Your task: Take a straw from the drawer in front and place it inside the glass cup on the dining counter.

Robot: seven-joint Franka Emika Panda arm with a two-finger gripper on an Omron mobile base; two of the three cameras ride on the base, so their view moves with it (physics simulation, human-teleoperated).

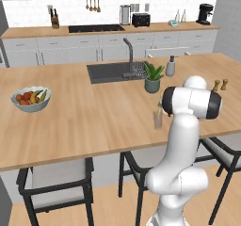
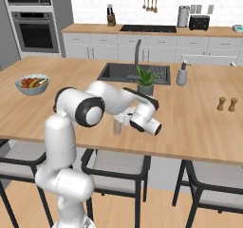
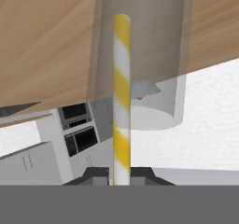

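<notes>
The straw (image 3: pixel 121 101), striped yellow and white in the hand view, points down from between the two dark finger tips, so the gripper (image 3: pixel 120 180) is clenched on its upper part and carries it. In that view the straw runs lengthwise in front of the glass cup (image 3: pixel 142 55), a greyish translucent cylinder whose round end shows just past the edge of the wood; whether the tip is already inside the cup or only lined up beside it cannot be told, since the hand view is rolled and the glass is see-through. In the left base view the glass cup (image 1: pixel 158 118) stands upright on the dining counter (image 1: pixel 70 121), near its front edge, with the arm's wrist close beside it; in the right base view the cup (image 2: pixel 117 126) is partly hidden by the forearm and hand. Judged progress: the fetch from the drawer looks done, the straw is out and at the counter, and the robot is at the cup. Left to do: get the straw fully into the mouth of the cup, let go, and draw the hand clear without tipping the glass. Around the cup: a plant pot (image 1: pixel 152 84) just behind, the sink (image 1: pixel 108 72) beyond it, a fruit bowl (image 1: pixel 31 99) well apart to the side.
</notes>
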